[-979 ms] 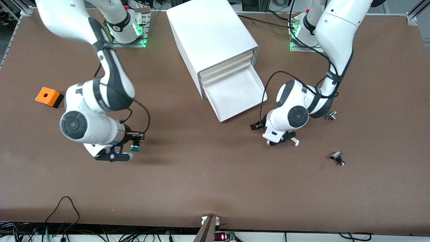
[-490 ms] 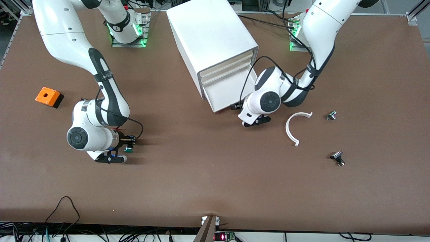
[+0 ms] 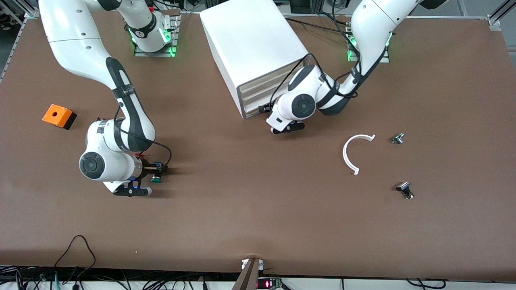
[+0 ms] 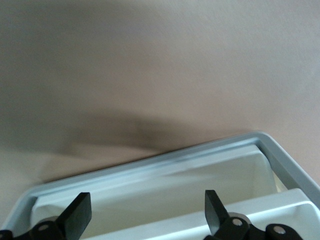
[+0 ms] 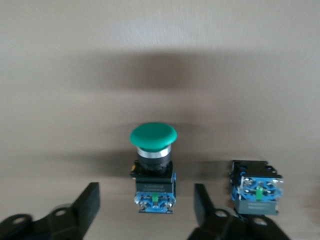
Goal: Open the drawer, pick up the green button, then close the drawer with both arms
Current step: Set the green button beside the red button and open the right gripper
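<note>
The green-capped button [image 3: 155, 179] lies on the table toward the right arm's end. My right gripper [image 3: 150, 177] is low around it and open. In the right wrist view the button [image 5: 153, 150] sits between the fingers [image 5: 88, 205] and touches neither. The white cabinet [image 3: 254, 40] stands at the table's middle with all its drawers pushed in. My left gripper [image 3: 288, 129] is open and empty, right in front of the lowest drawer [image 3: 254, 110]. The left wrist view shows that drawer front [image 4: 165, 200] between the spread fingers [image 4: 80, 212].
A second black-and-blue block [image 5: 256, 187] lies beside the button. A white curved strip [image 3: 350, 155] and two small metal parts [image 3: 398, 138] [image 3: 405, 190] lie toward the left arm's end. An orange box [image 3: 59, 116] sits near the right arm's table edge.
My left gripper left the white strip on the table and pushed the open drawer fully into the cabinet. My right gripper came down to the table with the button.
</note>
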### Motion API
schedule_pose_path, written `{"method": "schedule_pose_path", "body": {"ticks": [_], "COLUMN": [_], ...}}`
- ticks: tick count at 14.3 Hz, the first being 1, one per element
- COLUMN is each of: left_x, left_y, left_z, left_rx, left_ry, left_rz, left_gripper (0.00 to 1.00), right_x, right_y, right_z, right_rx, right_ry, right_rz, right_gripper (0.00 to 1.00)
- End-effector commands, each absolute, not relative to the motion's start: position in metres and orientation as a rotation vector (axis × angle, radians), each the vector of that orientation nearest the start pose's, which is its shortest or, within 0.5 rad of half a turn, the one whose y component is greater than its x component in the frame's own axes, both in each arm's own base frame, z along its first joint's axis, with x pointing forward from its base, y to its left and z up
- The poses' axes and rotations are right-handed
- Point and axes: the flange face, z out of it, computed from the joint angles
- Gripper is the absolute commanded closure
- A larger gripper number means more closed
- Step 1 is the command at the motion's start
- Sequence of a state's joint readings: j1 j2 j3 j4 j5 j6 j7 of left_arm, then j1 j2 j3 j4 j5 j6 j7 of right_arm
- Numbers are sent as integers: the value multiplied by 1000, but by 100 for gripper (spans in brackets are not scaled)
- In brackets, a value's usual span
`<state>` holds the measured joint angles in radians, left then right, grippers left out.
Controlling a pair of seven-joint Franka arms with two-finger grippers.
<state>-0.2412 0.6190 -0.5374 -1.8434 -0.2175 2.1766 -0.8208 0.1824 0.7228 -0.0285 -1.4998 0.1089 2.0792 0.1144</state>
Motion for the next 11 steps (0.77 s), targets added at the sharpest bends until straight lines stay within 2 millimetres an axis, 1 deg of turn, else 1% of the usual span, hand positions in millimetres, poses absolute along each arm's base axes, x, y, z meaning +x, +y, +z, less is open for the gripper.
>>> {"method": "schedule_pose_path", "body": {"ticks": [1, 2, 4, 5, 6, 7, 8, 9, 10, 11], "left_x": [439, 439, 446, 448, 461, 475, 490, 509, 530, 554], "left_y": [-428, -427, -423, -423, -412, -400, -390, -376, -355, -331], "left_z": [227, 227, 228, 231, 238, 254, 269, 278, 284, 297], "left_rx": [-3193, -3193, -3198, -3203, -3210, -3234, -3259, -3273, -3269, -3260], "left_ry": [-407, -410, -428, -432, -465, -497, -507, -546, -561, -540], "left_rz": [806, 806, 801, 798, 785, 738, 676, 631, 552, 434], "left_gripper": [0, 0, 0, 0, 0, 0, 0, 0, 0, 0], "right_x": [690, 688, 686, 686, 685, 678, 671, 661, 652, 643], "right_y": [117, 114, 110, 100, 92, 86, 70, 59, 49, 38], "right_z": [304, 325, 372, 392, 415, 436, 456, 480, 502, 521], "right_rx": [-3073, -3073, -3071, -3078, -3078, -3075, -3073, -3067, -3064, -3065], "right_ry": [-20, -22, -92, -104, -116, -98, -41, -14, 4, 27], "right_rz": [181, 162, 68, 20, -32, -34, 1, 4, -10, -9], "right_gripper": [1, 1, 1, 1, 1, 1, 1, 1, 1, 1]}}
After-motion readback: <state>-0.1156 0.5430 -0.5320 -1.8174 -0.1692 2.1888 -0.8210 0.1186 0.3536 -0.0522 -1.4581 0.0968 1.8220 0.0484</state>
